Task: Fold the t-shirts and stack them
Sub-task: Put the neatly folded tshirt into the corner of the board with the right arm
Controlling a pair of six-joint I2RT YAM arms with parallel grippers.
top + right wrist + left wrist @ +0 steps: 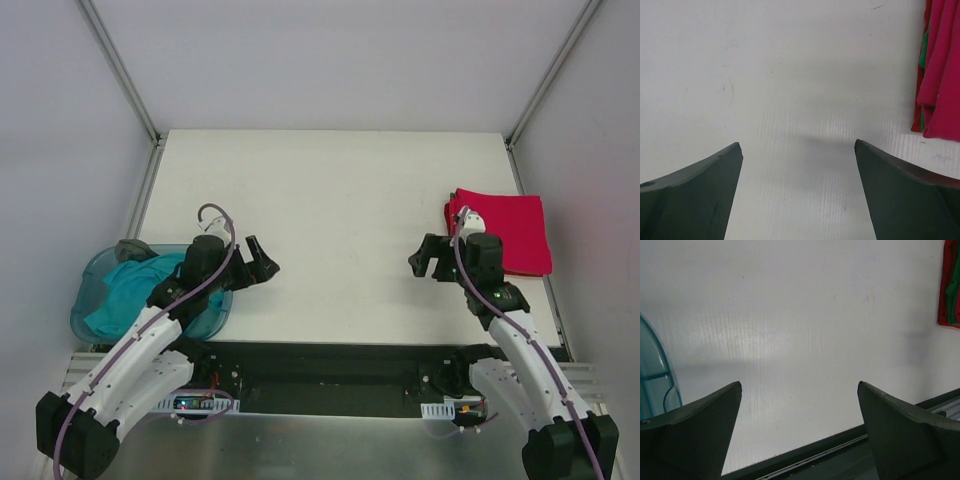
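Note:
A folded stack of t-shirts [510, 232] lies at the table's right edge, crimson on top. The wrist views show its side, with a green layer between red ones [951, 287] [940, 75]. A teal t-shirt [122, 290] lies crumpled in the blue tub [88, 290] at the left. My left gripper [262, 264] hovers open over bare table just right of the tub [655, 385], nothing between its fingers. My right gripper [428, 258] is open and empty too, just left of the stack.
A grey cloth [130, 248] lies on the tub's far rim. The white table [330, 210] stretches between the two grippers. Its dark front rail [330, 355] runs along the near edge, grey walls on three sides.

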